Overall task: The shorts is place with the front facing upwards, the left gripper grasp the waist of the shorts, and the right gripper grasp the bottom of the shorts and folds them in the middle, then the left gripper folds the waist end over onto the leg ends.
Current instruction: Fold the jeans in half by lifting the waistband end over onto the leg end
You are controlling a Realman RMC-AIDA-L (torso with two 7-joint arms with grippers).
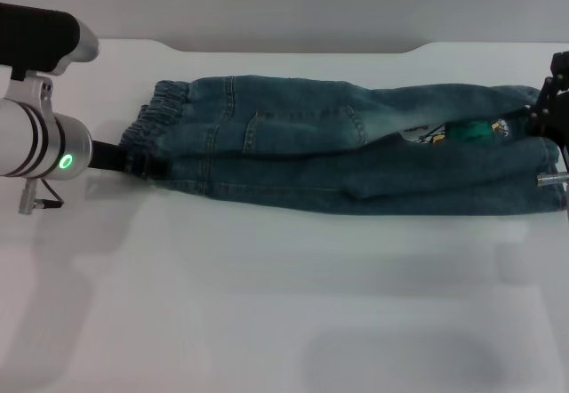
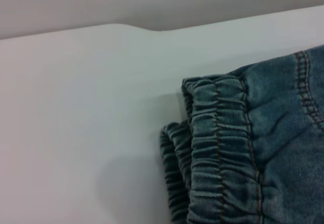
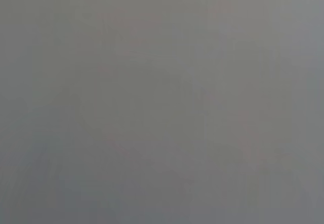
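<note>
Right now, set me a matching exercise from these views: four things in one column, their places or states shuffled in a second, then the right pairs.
Column one:
1. the waist
2. the leg ends
3. the left gripper
4. the table

Column two:
A. white, lying under the shorts
B. at the robot's right, beside the right gripper
C. puckered band at the robot's left
D. black, reaching in at the near corner of the waist

Pairs: 1-C, 2-B, 3-D, 4-A

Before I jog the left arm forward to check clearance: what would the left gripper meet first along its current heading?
Probably the waist of the shorts: the left gripper points right at that gathered band and is already at its edge; actual contact is unclear.
</note>
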